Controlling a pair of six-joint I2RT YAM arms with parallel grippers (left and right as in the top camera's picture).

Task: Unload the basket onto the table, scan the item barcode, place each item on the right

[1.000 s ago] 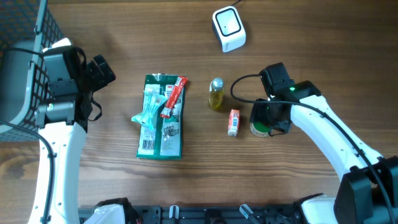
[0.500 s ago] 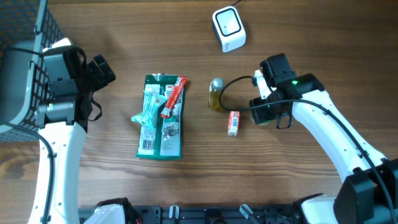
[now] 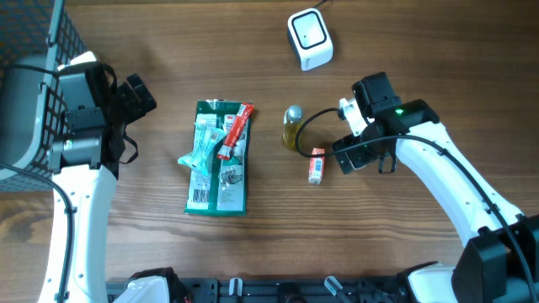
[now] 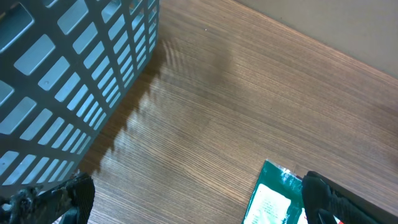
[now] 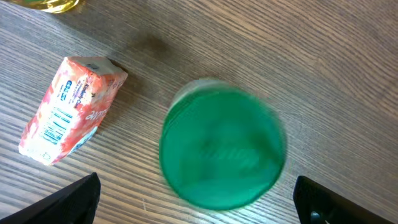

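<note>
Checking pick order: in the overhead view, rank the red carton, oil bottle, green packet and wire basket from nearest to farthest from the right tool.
1. red carton, just left of the right tool
2. oil bottle, further left and toward the table's far side
3. green packet, mid-table
4. wire basket, far left edge

Bare table (image 3: 396, 34) open at upper right, across the lower middle, and in the lane between basket (image 3: 25, 50) and green packet (image 3: 216, 168). Centre crowded: packet, bottle (image 3: 292, 126) and carton (image 3: 317, 165) near one another, narrow gaps only. At top centre, scanner (image 3: 309, 39); in the right wrist view, green-lidded jar (image 5: 221, 149) just right of the carton, not touching.
</note>
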